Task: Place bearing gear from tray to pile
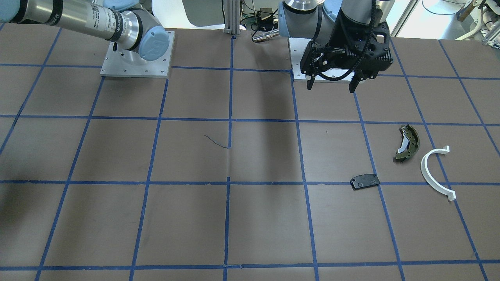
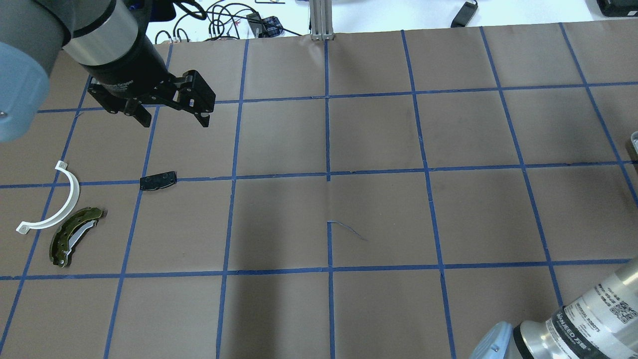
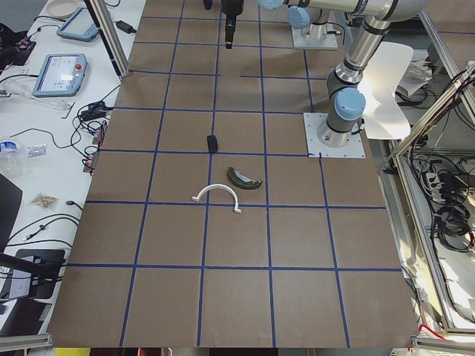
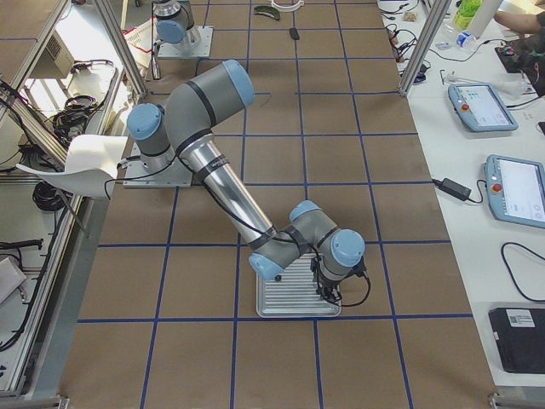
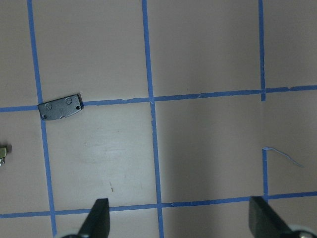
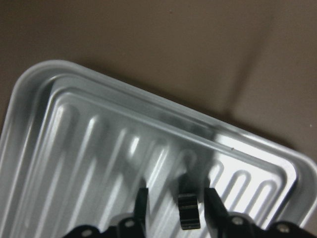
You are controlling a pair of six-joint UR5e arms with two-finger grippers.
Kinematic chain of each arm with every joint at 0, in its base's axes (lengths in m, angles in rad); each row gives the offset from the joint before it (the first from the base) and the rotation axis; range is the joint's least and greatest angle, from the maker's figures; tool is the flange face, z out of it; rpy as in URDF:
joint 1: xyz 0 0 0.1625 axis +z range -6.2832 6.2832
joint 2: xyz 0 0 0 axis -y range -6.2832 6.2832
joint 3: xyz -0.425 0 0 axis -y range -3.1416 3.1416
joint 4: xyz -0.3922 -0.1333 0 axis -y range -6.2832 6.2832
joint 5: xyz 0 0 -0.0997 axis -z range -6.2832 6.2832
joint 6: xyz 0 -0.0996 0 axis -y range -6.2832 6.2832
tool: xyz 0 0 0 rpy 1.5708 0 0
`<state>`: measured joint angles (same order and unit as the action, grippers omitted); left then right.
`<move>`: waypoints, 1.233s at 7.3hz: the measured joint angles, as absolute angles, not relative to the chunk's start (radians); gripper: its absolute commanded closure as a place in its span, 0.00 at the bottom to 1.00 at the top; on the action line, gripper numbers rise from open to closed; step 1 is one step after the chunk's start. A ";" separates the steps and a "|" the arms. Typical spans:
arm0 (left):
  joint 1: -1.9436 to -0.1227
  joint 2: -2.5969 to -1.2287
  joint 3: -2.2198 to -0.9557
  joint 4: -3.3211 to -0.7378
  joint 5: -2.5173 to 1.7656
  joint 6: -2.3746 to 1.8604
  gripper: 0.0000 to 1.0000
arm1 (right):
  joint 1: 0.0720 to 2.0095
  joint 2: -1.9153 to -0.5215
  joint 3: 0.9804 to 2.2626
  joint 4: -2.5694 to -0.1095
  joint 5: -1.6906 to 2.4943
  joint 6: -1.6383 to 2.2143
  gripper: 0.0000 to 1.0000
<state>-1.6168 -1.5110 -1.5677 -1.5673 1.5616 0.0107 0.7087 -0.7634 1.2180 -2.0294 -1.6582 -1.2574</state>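
Observation:
A small black ribbed bearing gear [image 6: 188, 213] stands on edge on the ridged silver tray [image 6: 124, 94]. My right gripper [image 6: 177, 206] is low over that tray [image 4: 289, 302], open, one finger on each side of the gear with small gaps. The pile lies far off at the table's other end: a flat black pad [image 2: 158, 180], an olive-green curved shoe [image 2: 75, 235] and a white half-ring [image 2: 60, 204]. My left gripper [image 2: 172, 119] hangs open and empty above the table, a little beyond the pad [image 5: 60, 107].
The arms' base plates [image 1: 136, 58] are bolted along the robot's side of the table. A loose strand of blue tape [image 2: 349, 230] lies near the middle. Tablets and cables [image 4: 481, 106] sit on the operators' bench beside the table.

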 measured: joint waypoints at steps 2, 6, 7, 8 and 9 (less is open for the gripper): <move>-1.617 -1.511 -1.568 -1.568 1.562 0.011 0.00 | 0.709 -0.770 1.217 -2.027 -1.666 -1.257 1.00; -1.617 -1.511 -1.568 -1.568 1.562 0.011 0.00 | 0.731 -0.906 1.224 -1.838 -1.665 -1.166 1.00; -1.617 -1.511 -1.568 -1.568 1.562 0.011 0.00 | 0.758 -0.964 1.227 -1.756 -1.655 -1.087 1.00; -1.617 -1.511 -1.568 -1.568 1.562 0.011 0.00 | 0.797 -1.022 1.230 -1.701 -1.635 -1.019 1.00; -1.617 -1.511 -1.568 -1.568 1.562 0.011 0.00 | 0.843 -1.082 1.238 -1.648 -1.611 -0.936 1.00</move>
